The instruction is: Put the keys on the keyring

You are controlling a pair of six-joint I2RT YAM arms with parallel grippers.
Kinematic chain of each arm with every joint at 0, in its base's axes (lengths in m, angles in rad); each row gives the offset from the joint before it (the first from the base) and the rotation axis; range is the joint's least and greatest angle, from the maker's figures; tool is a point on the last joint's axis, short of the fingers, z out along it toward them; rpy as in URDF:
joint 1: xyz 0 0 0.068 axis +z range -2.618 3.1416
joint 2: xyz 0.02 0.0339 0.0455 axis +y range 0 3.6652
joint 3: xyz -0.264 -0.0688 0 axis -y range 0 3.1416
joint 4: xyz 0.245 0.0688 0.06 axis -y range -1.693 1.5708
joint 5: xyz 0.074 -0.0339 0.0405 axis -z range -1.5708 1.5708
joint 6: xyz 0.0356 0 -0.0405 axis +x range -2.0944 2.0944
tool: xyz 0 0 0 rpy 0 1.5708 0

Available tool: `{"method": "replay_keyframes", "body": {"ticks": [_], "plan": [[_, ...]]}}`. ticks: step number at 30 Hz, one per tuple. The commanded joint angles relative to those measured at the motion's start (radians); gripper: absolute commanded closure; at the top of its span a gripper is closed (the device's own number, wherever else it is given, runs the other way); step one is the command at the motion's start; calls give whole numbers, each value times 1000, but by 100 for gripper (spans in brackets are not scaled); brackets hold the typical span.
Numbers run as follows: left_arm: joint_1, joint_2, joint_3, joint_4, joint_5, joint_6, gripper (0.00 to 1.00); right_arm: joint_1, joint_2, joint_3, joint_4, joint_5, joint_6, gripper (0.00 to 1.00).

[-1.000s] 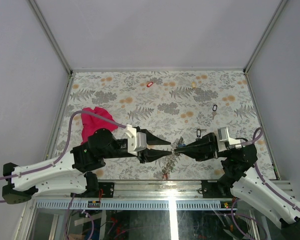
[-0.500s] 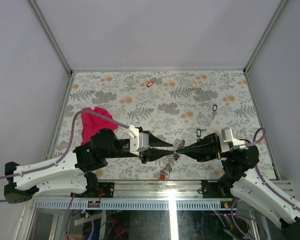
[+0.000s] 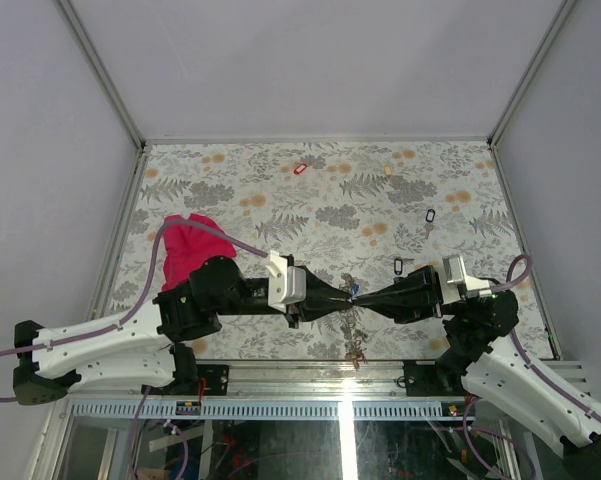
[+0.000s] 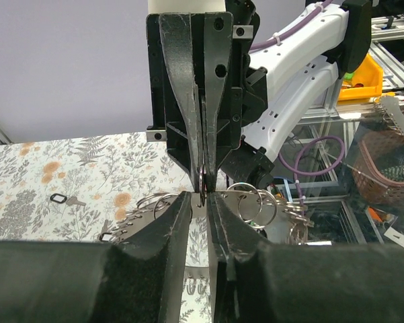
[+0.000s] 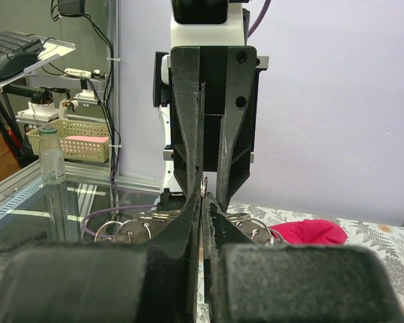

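At the near middle of the table, the keyring [image 4: 250,202] is pinched in the closed right gripper [image 3: 366,296]. The left gripper [image 3: 344,293] is set to a narrow slit around its wire. Step judged: steadying the ring. Next, the left gripper is to close on the ring and the right one to let go.

No legible text, labels, brands or numbers in any view. Top view: the tags on the red-tagged key [image 3: 300,168], cream-tagged key [image 3: 389,169] and two black-tagged keys [image 3: 430,215] [image 3: 398,266] on the table are too small to read. Right wrist view, left side: the bottle [image 5: 53,159] and basket [image 5: 72,139] are too blurred to read.
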Motion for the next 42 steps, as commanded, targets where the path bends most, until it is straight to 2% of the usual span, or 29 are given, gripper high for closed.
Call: {"method": "replay_keyframes", "body": {"ticks": [1, 8, 11, 14, 19, 24, 29, 35, 42], "plan": [[0, 7, 38, 83, 20, 5, 85, 5, 0, 15, 79, -4, 1, 100], [-1, 4, 44, 78, 12, 14, 100, 5, -2, 15, 49, -14, -14, 100], [1, -1, 58, 30, 15, 31, 100, 5, -24, 26, -23, -9, -59, 87], [1, -2, 95, -89, 24, 78, 100, 5, -68, 54, -167, -2, -146, 73], [0, 3, 184, -319, 2, 166, 100, 5, -143, 90, -415, 32, -309, 63], [0, 57, 300, -547, -41, 258, 100, 5, -148, 140, -636, 65, -454, 61], [-1, 137, 398, -728, -75, 319, 100, 5, -120, 156, -670, 81, -501, 60], [-2, 173, 434, -773, -102, 339, 100, 5, -72, 176, -667, 34, -504, 67], [-1, 185, 444, -775, -133, 331, 100, 5, -35, 166, -644, -13, -482, 61]]}}
